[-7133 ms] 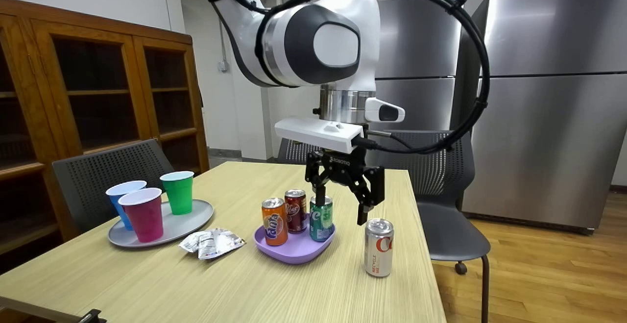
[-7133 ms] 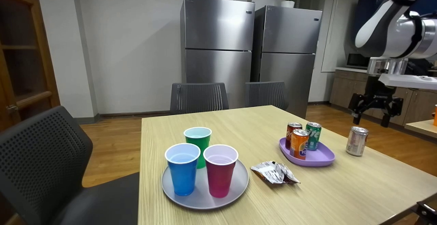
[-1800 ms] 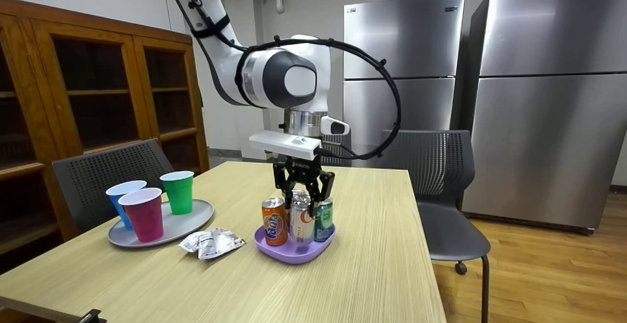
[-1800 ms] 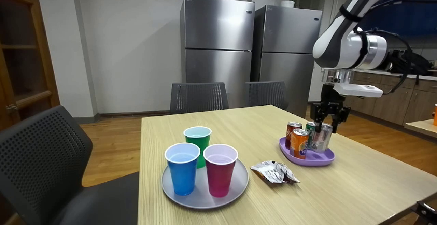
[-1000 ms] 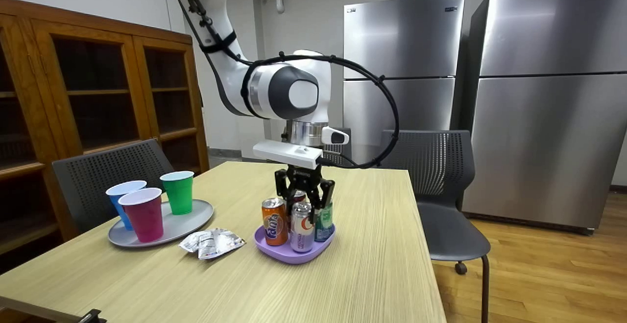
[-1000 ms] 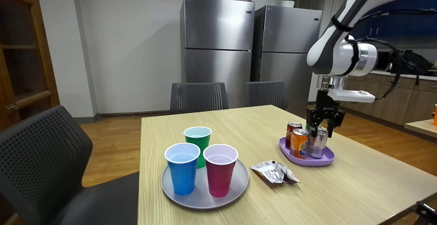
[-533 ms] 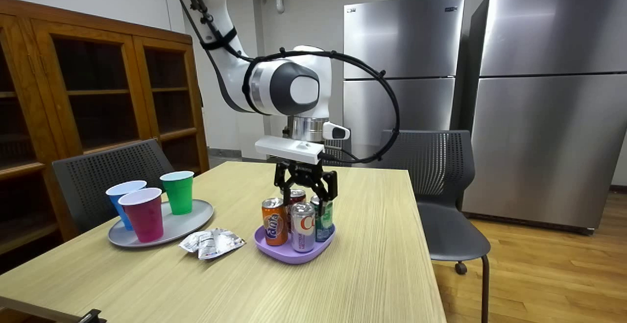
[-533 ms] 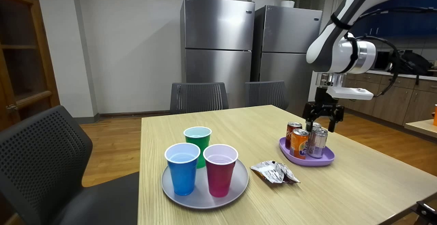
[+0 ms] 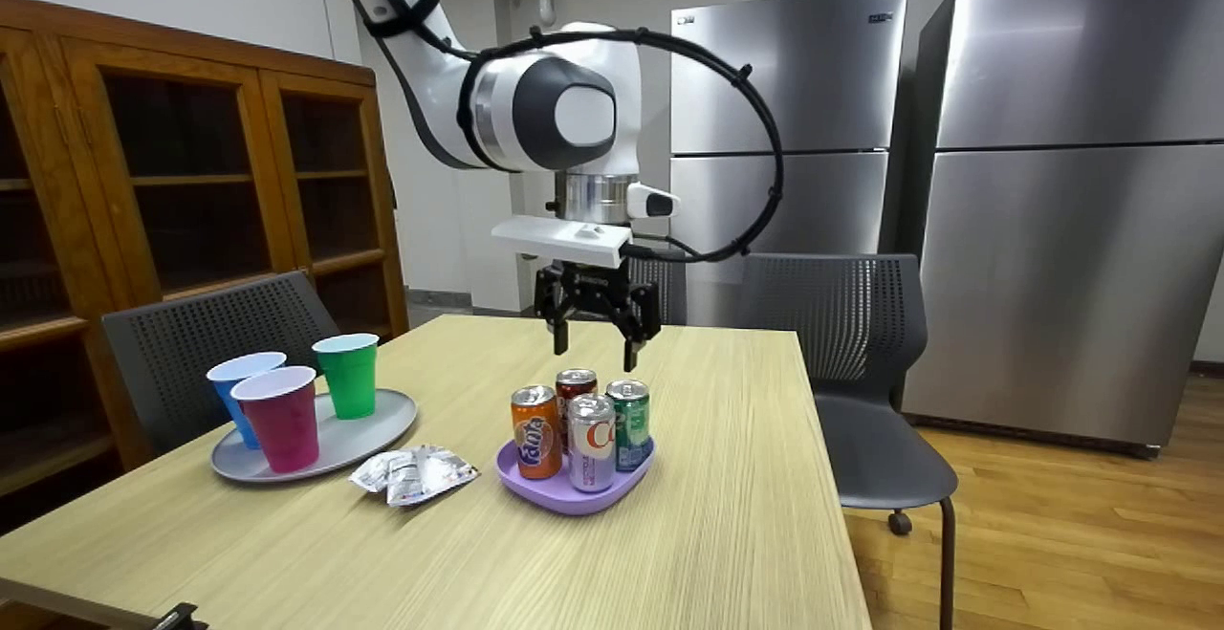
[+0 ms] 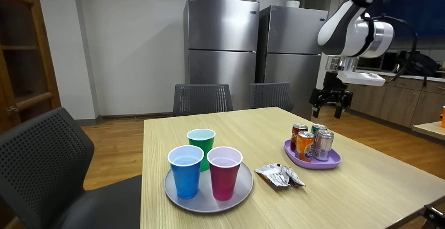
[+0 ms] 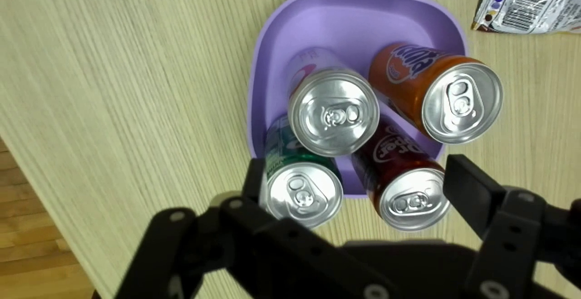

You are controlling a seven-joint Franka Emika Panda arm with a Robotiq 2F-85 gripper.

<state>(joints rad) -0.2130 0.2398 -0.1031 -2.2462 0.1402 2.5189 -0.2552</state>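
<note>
Orange can (image 9: 536, 434) bears "Fanta". Dark red can (image 11: 397, 165) reads "Dr Pepper", partly obscured, in the wrist view. Silver can (image 9: 591, 444) shows a large red "C"; its smaller print is blurred. Lettering on green can (image 9: 630, 424) is incomplete. Foil packet (image 11: 533, 6) carries a barcode, digits illegible. Lettering on gripper (image 9: 595, 347) and badge on refrigerator (image 10: 221, 60) are too small to confirm.

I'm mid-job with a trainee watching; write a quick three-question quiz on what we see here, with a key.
1. Count: how many cans stand on the purple tray?
2. True or false: the gripper is closed around one of the cans.
3. Name it: what lies on the table between the purple tray and the gray plate?

Key:
1. Four: orange, dark red, green and silver.
2. False; the gripper is open above the cans, holding nothing.
3. Shiny packaging.
</note>
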